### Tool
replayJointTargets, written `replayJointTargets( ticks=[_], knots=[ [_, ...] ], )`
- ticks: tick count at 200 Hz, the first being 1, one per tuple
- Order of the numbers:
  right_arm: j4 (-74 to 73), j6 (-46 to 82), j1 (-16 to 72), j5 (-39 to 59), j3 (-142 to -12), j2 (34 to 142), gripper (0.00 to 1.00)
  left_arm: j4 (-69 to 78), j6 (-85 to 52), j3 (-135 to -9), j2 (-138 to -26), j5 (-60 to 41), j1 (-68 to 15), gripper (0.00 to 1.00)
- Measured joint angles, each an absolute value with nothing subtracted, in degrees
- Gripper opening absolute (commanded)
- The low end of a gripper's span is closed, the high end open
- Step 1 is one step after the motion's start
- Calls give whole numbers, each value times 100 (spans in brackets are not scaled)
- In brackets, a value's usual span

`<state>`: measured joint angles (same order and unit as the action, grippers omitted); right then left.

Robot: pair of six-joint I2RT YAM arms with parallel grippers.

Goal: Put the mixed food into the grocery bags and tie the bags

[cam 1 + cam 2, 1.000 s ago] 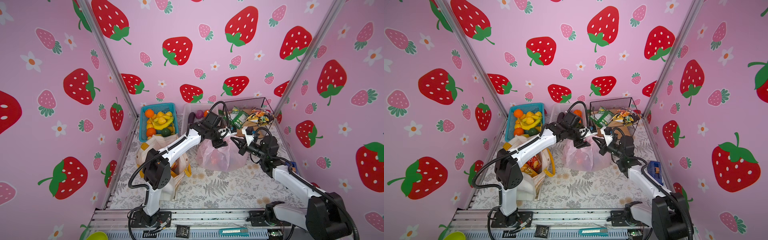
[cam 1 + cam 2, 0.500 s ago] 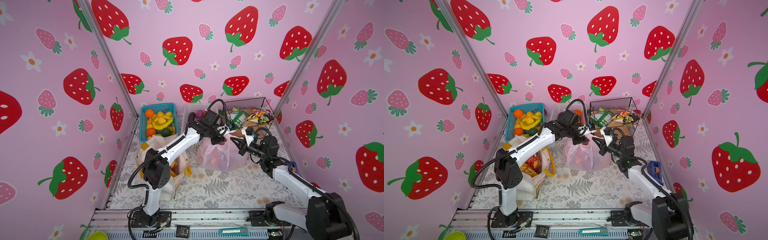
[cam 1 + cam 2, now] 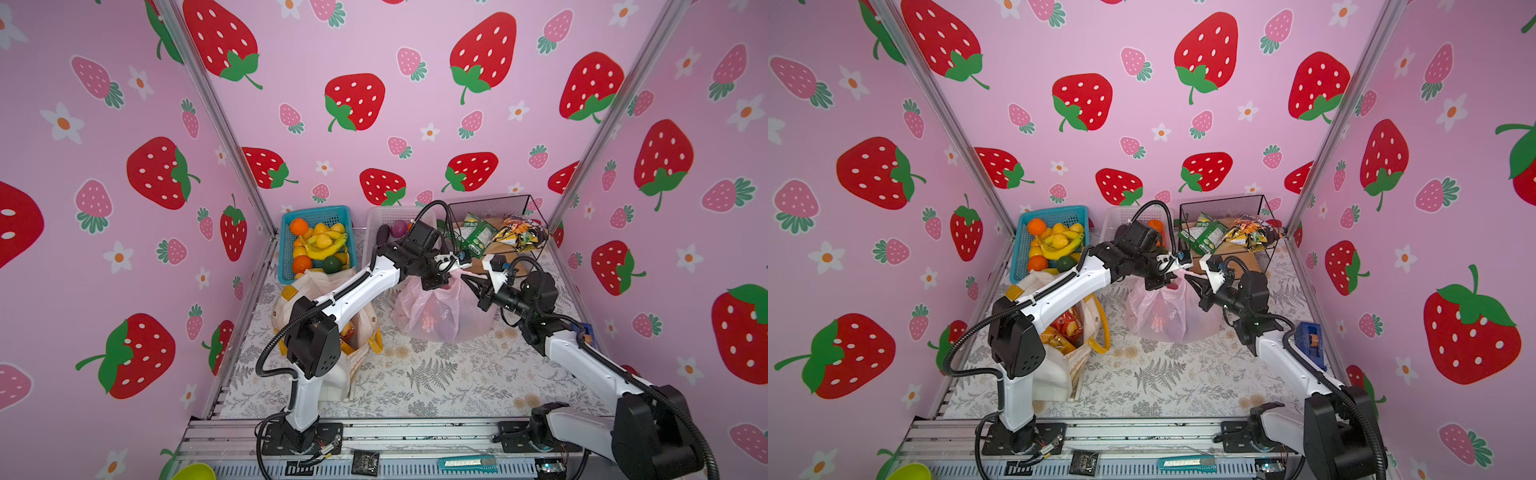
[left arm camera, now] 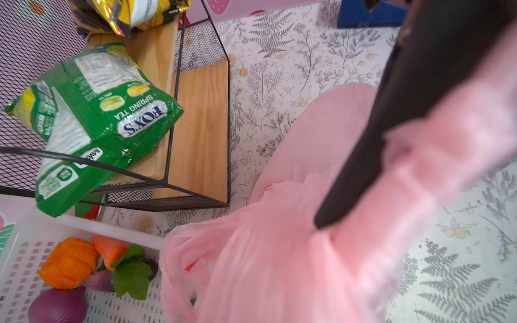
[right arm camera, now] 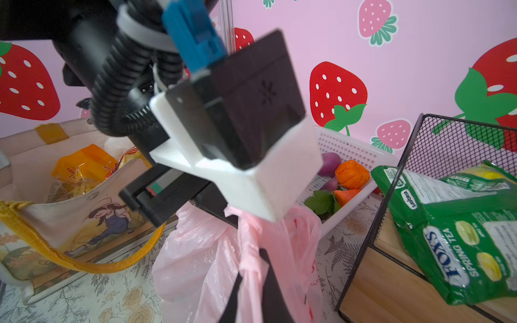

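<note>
The pink bag [image 3: 436, 311] stands upright in the middle of the desk [image 3: 415, 374], between the two arms, its bulging body down on the fern-print cover and its gathered neck pointing straight up. From that neck a twisted strand of plastic runs nearly level, stretched from my left hand [image 3: 454, 269] across to my right hand [image 3: 468, 279]. My left hand is pressed together on the strand just above the neck; in the left wrist view one of its dark fingers [image 4: 363, 156] has pink film bunched over it. My right hand meets it from the other side, its two fingers [image 5: 272, 285] set narrowly apart with the strand pinched between them. Something red shows dimly through the bag's skin, too blurred to name. The cream tote [image 3: 1054, 365] sits at my left arm's base, mouth up, with orange and yellow snack packets [image 3: 1065, 326] inside. Behind the pink bag, a white basket [image 4: 84, 226] holds a carrot [image 4: 109, 247] and a purple onion [image 4: 56, 304], beside a wire basket [image 3: 490, 205] of green packets [image 3: 476, 239].
</note>
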<state>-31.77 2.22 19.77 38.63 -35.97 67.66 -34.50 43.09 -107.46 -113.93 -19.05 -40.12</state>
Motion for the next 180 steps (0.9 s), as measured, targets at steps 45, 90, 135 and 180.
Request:
replayJointTargets(
  ticks=[45,90,135,180],
  knots=[
    [-3159,-456,1977,3693,-3548,6635,49,-3452,4508,-10728,-11393,-1959,-3994,0],
    [-3162,-926,1977,3653,-3507,6694,51,-3459,4630,-10728,-11393,-2078,-3997,0],
    [-3166,-1068,2010,3712,-3511,7111,55,-3505,4672,-10728,-11393,-2167,-3994,0],
    [-3234,-1079,2073,3710,-3566,7317,55,-3610,4676,-10728,-11393,-2169,-3994,0]
  ],
)
